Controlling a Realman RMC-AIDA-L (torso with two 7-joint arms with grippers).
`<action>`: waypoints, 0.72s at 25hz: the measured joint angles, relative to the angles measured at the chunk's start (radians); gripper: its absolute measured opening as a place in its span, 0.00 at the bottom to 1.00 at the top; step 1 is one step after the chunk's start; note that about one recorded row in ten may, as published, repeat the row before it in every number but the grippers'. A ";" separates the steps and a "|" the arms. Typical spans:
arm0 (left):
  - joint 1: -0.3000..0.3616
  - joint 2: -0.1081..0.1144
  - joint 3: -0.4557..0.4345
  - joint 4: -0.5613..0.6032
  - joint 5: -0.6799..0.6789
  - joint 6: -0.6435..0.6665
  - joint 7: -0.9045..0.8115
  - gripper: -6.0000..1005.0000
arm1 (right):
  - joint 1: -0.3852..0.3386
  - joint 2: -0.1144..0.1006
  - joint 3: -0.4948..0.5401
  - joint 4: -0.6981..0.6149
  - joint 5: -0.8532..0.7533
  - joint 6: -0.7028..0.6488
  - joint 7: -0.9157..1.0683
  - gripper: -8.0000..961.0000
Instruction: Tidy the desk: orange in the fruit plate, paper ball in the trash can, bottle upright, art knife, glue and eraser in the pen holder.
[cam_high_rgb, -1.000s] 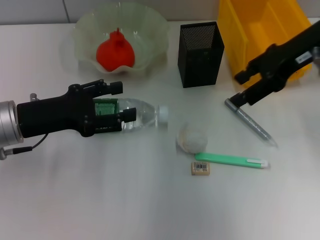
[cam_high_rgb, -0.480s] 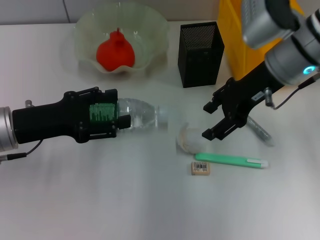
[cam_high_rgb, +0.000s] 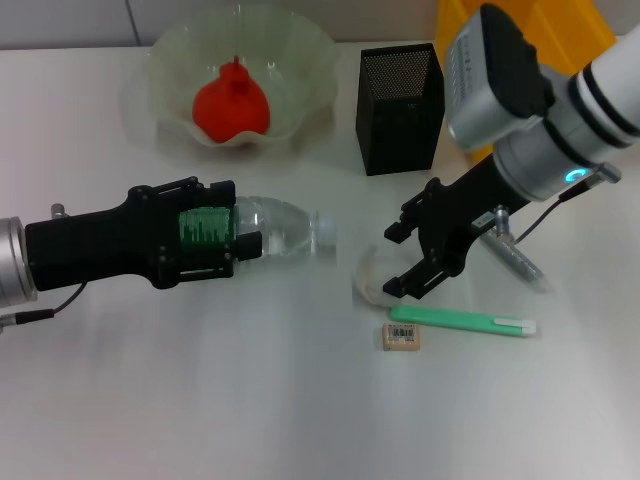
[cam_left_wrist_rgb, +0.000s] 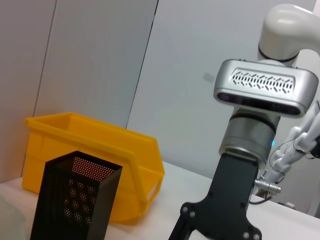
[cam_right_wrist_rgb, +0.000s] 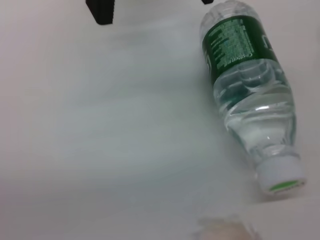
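On the desk (cam_high_rgb: 200, 400), mid-right: right gripper (cam_high_rgb: 410, 262) spread wide, straddling the paper ball (cam_high_rgb: 372, 280).
Grip advice: best lowered square over the ball, closed gently.
Beside it: eraser (cam_high_rgb: 401, 337) and green pen-like tool (cam_high_rgb: 462, 320) just below; avoid nudging.
Left side: left gripper (cam_high_rgb: 225, 232) set around the lying bottle (cam_high_rgb: 280, 227), not clamped.
Route: trash can (cam_high_rgb: 470, 70) behind, pen holder (cam_high_rgb: 400, 105) between; lift high.
Done: orange (cam_high_rgb: 232, 103) in fruit plate (cam_high_rgb: 300, 60).

Orange (cam_high_rgb: 231, 104) in fruit plate (cam_high_rgb: 300, 60), pen holder (cam_high_rgb: 401, 107) right.
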 joint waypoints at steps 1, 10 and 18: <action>0.000 -0.001 0.000 0.000 0.000 0.000 0.000 0.83 | 0.001 0.001 -0.006 0.010 0.006 0.011 -0.006 0.73; 0.002 -0.003 -0.006 0.000 0.000 -0.001 0.002 0.82 | 0.006 0.001 -0.100 0.077 0.073 0.103 -0.036 0.71; 0.002 -0.003 -0.008 0.000 0.000 -0.001 0.008 0.82 | -0.003 -0.003 -0.077 0.043 0.082 0.101 -0.011 0.69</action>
